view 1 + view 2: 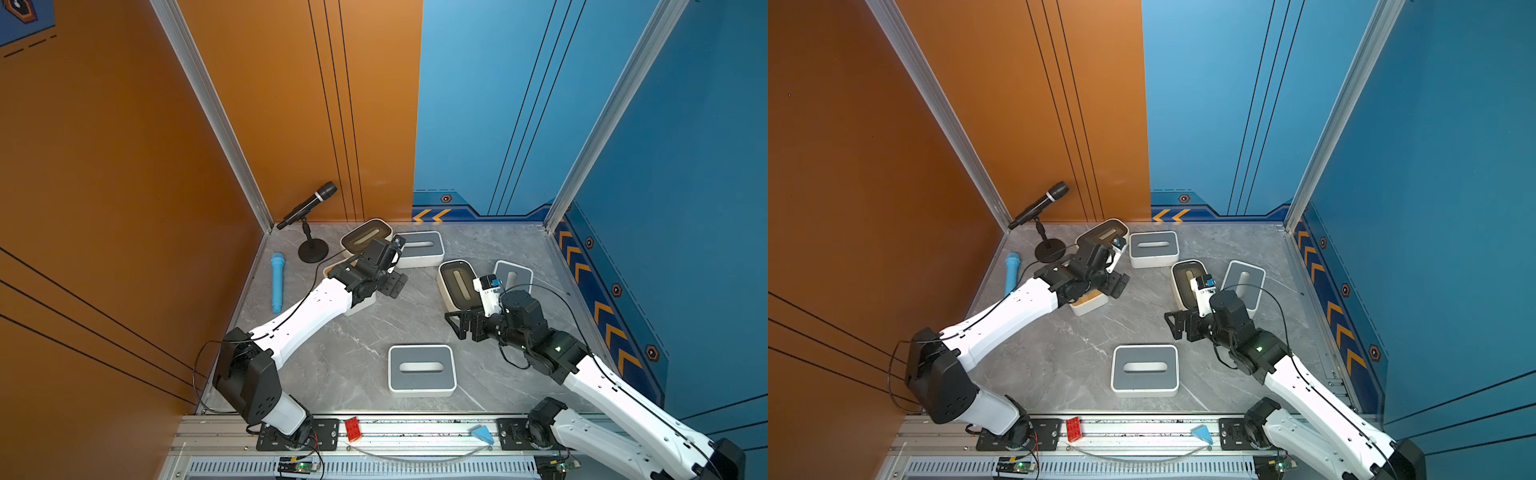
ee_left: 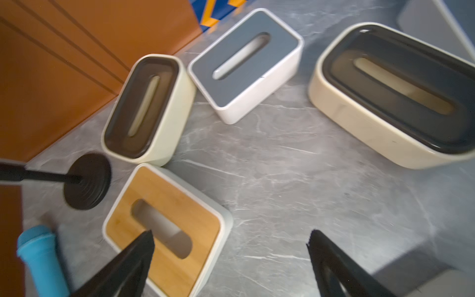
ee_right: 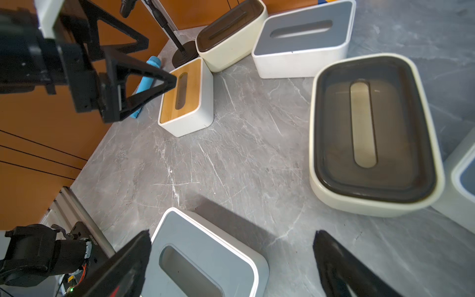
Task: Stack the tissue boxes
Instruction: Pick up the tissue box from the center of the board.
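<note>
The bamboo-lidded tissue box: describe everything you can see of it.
The bamboo-lidded tissue box is a white plastic rectangular body with rounded corners and a flat light-wood lid cut by one oval slot. It sits upright on the grey marble-look table, unstacked, one corner against or nearly against a brown-lidded cream box, near the black stand base. The open left gripper hangs over it, not gripping.

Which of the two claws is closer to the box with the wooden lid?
Left. The left gripper hangs open right at the wooden-lid box, one finger over its lid. The right gripper is across the table, open, by a grey-lid box.
</note>
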`<state>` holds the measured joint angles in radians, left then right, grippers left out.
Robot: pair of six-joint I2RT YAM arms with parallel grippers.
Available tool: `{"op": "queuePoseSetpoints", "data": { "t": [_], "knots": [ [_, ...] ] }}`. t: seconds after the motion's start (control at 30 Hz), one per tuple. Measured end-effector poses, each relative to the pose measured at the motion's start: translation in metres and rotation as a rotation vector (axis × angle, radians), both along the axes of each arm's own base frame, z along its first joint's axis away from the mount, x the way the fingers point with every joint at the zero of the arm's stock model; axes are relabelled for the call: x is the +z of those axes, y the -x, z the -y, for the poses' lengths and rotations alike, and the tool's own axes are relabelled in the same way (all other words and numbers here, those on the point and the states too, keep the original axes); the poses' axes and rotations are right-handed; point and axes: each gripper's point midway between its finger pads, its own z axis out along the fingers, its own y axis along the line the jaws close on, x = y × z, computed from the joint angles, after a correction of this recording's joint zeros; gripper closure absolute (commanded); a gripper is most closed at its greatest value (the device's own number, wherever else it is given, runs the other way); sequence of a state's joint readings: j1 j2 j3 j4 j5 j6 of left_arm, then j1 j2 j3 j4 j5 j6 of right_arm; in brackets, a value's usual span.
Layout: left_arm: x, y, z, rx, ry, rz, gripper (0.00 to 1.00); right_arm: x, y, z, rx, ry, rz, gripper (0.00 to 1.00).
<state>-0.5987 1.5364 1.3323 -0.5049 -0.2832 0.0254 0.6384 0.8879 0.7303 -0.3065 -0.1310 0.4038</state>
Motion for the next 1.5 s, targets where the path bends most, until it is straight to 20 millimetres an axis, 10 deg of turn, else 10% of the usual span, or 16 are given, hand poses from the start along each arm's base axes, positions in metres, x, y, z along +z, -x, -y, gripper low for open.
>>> {"op": "queuePoseSetpoints", "data": {
  "t": [0.53, 1.5],
  "knots": [
    [-0.037, -0.052, -0.153, 0.689, 0.144, -0.134, 0.09, -0.003, -0.037, -0.049, 0.097, 0.091, 0.255, 0.0],
    [-0.122, -0.038, -0.15, 0.874, 0.251, -0.433, 0.23, -0.034, -0.024, -0.082, 0.279, -0.047, 0.321, 0.0]
  ]
}}
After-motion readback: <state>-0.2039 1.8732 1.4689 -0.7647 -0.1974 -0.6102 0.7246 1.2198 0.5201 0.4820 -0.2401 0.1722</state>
